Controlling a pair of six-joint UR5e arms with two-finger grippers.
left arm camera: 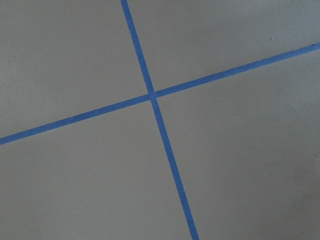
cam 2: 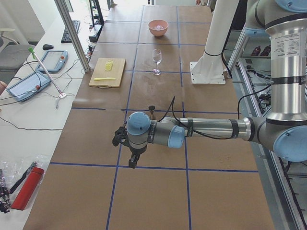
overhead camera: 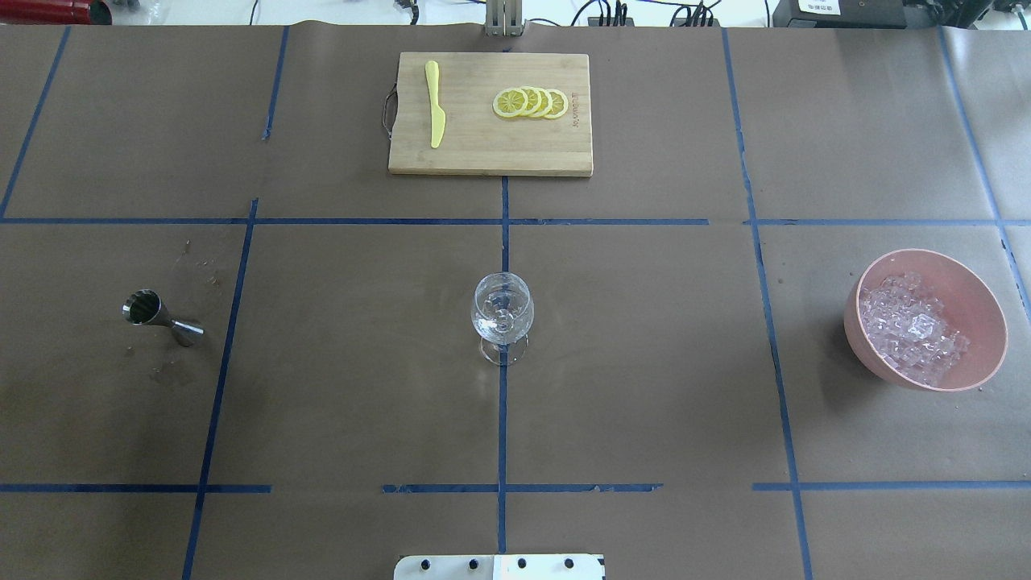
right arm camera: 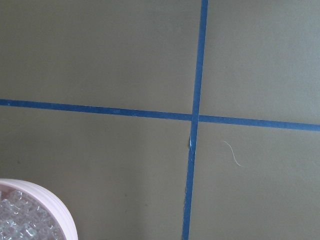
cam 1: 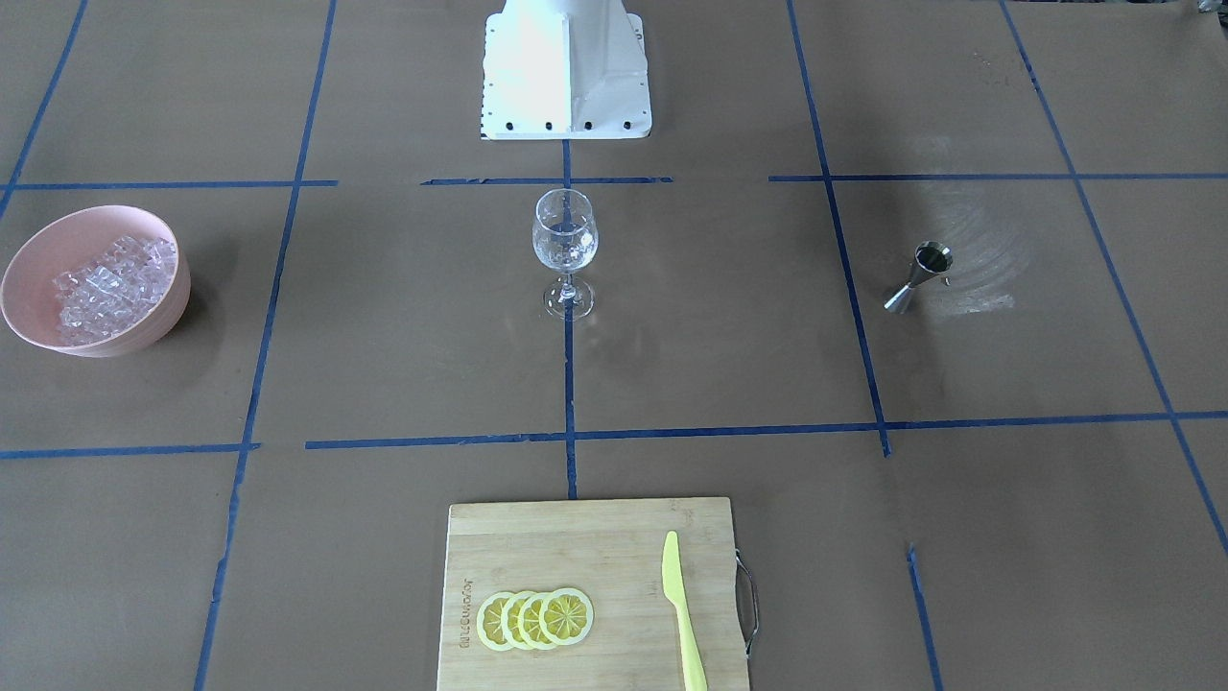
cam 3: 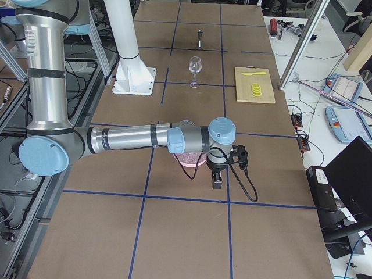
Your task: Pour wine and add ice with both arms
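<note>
A wine glass (cam 1: 565,245) with clear liquid in it stands upright at the table's middle; it also shows in the overhead view (overhead camera: 502,314). A pink bowl (overhead camera: 855,332) on the robot's right side holds the ice (overhead camera: 910,326), a heap of small clear cubes. A steel jigger (overhead camera: 161,316) stands on the robot's left side. My left gripper (cam 2: 134,161) shows only in the exterior left view, pointing down over bare table near the jigger (cam 2: 151,109); I cannot tell if it is open. My right gripper (cam 3: 217,182) shows only in the exterior right view, beside the bowl (cam 3: 189,158); I cannot tell its state.
A bamboo cutting board (overhead camera: 564,149) with lemon slices (overhead camera: 532,102) and a yellow knife (overhead camera: 435,103) lies at the far edge. The white pedestal (cam 1: 566,67) stands at the robot's side. Blue tape lines cross the brown table. The bowl's rim (right arm camera: 45,197) shows in the right wrist view.
</note>
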